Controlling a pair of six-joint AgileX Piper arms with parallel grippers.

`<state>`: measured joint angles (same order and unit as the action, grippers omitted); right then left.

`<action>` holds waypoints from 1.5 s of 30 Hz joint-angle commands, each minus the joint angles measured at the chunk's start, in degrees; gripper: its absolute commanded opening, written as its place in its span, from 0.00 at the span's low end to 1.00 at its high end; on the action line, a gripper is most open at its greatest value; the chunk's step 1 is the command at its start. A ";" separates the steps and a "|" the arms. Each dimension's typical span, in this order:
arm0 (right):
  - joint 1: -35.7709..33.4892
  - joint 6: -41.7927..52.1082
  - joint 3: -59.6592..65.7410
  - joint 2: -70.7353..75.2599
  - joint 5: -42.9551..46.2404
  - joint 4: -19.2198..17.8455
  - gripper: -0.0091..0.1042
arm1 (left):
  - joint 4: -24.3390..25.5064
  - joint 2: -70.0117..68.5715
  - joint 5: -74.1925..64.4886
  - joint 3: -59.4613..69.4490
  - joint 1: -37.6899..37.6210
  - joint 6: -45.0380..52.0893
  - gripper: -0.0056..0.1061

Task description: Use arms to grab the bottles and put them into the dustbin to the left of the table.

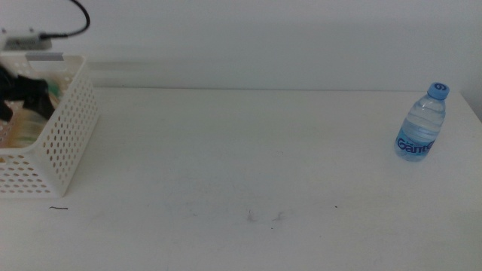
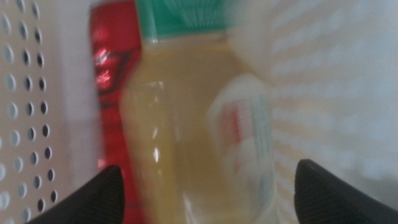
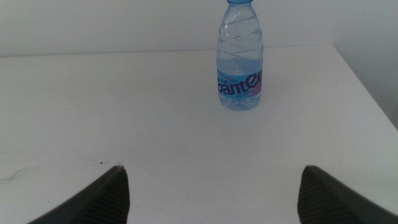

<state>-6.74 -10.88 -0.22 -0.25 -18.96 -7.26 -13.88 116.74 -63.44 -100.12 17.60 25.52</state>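
Note:
The white perforated dustbin point(image 1: 64, 135) stands at the table's left edge. My left gripper point(image 1: 24, 92) is down inside it, dark and partly hidden by the wall. In the left wrist view, the blurred yellow tea bottle point(image 2: 186, 137) lies in the bin beside the red can point(image 2: 113, 81). My left gripper point(image 2: 211, 196) is open, its jaws wider apart than the bottle. The blue-capped water bottle point(image 1: 422, 124) stands upright at the table's far right. My right gripper point(image 3: 211, 199) is open and short of the water bottle point(image 3: 240, 62), with bare table between them.
The white table point(image 1: 248, 165) has a few faint dark marks near its front. The table's right edge runs close to the water bottle. The black cable and small grey box point(image 1: 26, 38) over the dustbin are part of my left arm.

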 commanded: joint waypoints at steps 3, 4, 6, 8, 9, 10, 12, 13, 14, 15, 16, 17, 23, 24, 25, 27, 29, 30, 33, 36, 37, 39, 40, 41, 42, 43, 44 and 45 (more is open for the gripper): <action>0.49 0.20 0.22 0.25 0.59 -0.43 0.80 | -4.15 -6.14 -4.85 -2.96 0.06 -0.06 0.89; 0.49 0.20 0.22 0.25 0.59 -0.43 0.80 | -4.76 -7.50 -6.53 -3.26 0.06 -0.06 0.89; 0.49 0.20 0.22 0.25 0.59 -0.43 0.80 | -7.00 -11.56 -6.53 -3.70 -0.06 0.22 0.89; 0.49 0.20 0.22 0.25 0.59 -0.43 0.80 | -9.69 -15.65 -6.53 -3.85 -0.84 1.93 0.89; 0.49 0.20 0.22 0.25 0.59 -0.43 0.80 | -11.47 -17.97 -6.53 -3.85 -1.53 2.87 0.89; 0.49 0.20 0.22 0.25 0.59 -0.43 0.80 | -13.03 -20.33 -6.53 -3.85 -2.35 3.26 0.89; 0.49 0.20 0.22 0.25 0.59 -0.43 0.80 | -17.49 -25.11 -6.53 -3.85 -5.08 5.86 0.89; 0.49 0.20 0.22 0.25 0.59 -0.43 0.80 | -19.58 -27.07 -6.53 -3.85 -6.54 7.14 0.89; 0.49 0.20 0.22 0.25 0.59 -0.43 0.80 | -21.39 -29.58 -6.53 -3.85 -8.74 9.09 0.89; 0.49 0.20 0.22 0.25 0.59 -0.43 0.80 | -22.93 -31.99 -6.53 -3.85 -11.28 10.57 0.89; 0.49 0.20 0.22 0.25 0.59 -0.43 0.80 | -23.30 -33.85 -6.53 -3.85 -14.15 10.58 0.89; 0.49 0.20 0.22 0.25 0.59 -0.43 0.80 | -23.05 -35.92 -6.53 -3.85 -17.18 10.45 0.89; 0.49 0.20 0.22 0.25 0.59 -0.43 0.80 | -15.14 -42.43 -6.53 -3.85 -31.48 5.83 0.89; 0.49 0.20 0.22 0.25 0.59 -0.43 0.80 | -14.84 -42.85 -6.53 -3.85 -32.92 5.70 0.89; 0.49 0.20 0.22 0.25 0.59 -0.43 0.80 | -14.84 -42.97 -6.53 -3.85 -33.91 5.70 0.89; 0.49 0.20 0.22 0.25 0.59 -0.43 0.80 | -15.77 -42.97 -6.53 -3.96 -34.90 5.70 0.89; 0.49 0.20 0.22 0.25 0.59 -0.43 0.80 | -17.24 -42.83 -6.53 -3.96 -34.90 5.70 0.89; 0.49 0.20 0.22 0.25 0.59 -0.43 0.80 | -17.61 -42.83 -6.53 -3.96 -34.90 5.70 0.89; 0.49 0.20 0.22 0.25 0.59 -0.43 0.80 | -17.45 -42.83 -6.53 -3.96 -34.79 5.70 0.89; 0.49 0.30 0.22 0.25 1.98 -3.09 0.80 | -17.45 -42.83 -6.53 -3.96 -34.79 5.98 0.89; 0.49 0.30 0.22 0.25 2.30 -3.09 0.80 | -17.45 -42.83 -6.53 -3.96 -34.79 5.98 0.89; 0.49 0.30 0.22 0.25 2.56 -3.09 0.80 | -17.45 -42.83 -6.53 -3.96 -34.79 5.98 0.89; 0.49 0.30 0.22 0.25 2.90 -3.45 0.80 | -17.45 -42.83 -6.53 -3.96 -34.79 5.98 0.89; 0.49 0.30 0.22 0.25 3.45 -3.98 0.80 | -17.45 -42.83 -6.53 -3.96 -34.79 5.98 0.89; 0.49 0.87 0.22 0.25 4.39 -4.58 0.80 | -17.45 -42.83 -6.53 -3.96 -34.79 5.98 0.89; 0.49 2.53 0.22 0.25 6.12 -6.62 0.80 | -17.45 -42.83 -6.53 -3.96 -34.79 5.98 0.89; 0.49 2.74 0.22 0.25 8.78 -8.86 0.80 | -17.45 -42.83 -6.53 -3.96 -34.79 5.98 0.89; 0.49 1.35 0.22 0.25 10.43 -10.32 0.80 | -17.45 -42.83 -6.53 -3.96 -34.79 5.98 0.89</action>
<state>-6.74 -9.88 -0.22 -0.25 -12.26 -14.50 -30.75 73.84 -70.36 -103.94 -16.99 31.56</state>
